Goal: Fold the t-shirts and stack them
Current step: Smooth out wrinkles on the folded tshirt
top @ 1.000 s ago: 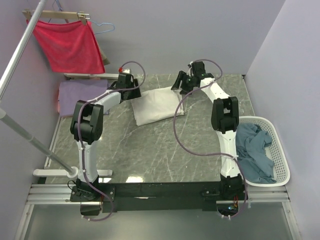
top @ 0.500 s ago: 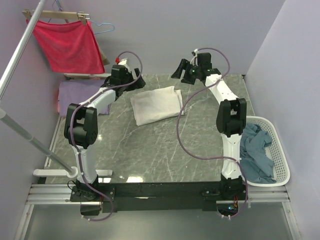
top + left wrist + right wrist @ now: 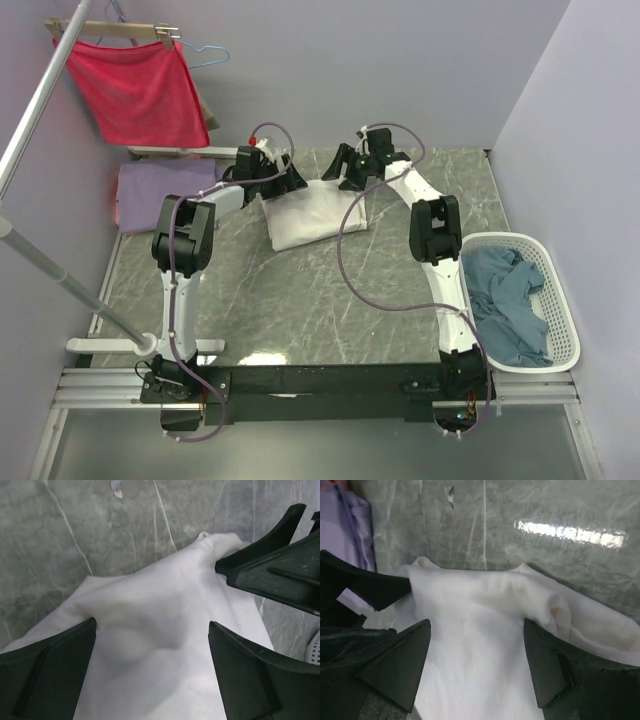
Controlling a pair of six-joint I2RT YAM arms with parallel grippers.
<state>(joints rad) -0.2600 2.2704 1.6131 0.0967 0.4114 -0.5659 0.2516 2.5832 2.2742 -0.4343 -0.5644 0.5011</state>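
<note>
Left gripper (image 3: 152, 625) is spread as wide as it goes with nothing in it, hanging right over the far-left corner of the white t-shirt (image 3: 310, 214). Right gripper (image 3: 476, 624) is the same deal: jaws wide, empty, over the far edge of the same shirt, and the two nearly meet there. It's hard to tell whether any fingertip is actually pressing the cloth.

The white t-shirt lies folded into a rough rectangle at the back middle of the table (image 3: 300, 300), print side hidden. The lavender t-shirt (image 3: 160, 190) sits folded on the left, just beside it. The grey-blue t-shirt (image 3: 505, 300) is a crumpled heap in the laundry basket (image 3: 562, 300) on the right.

As for handling, it's thin, floppy cotton, light and not slippery, but the layers will slide apart and sag. Best bet is probably pinching the two far corners through all the layers at once, then lifting evenly so the fold doesn't fall open.
</note>
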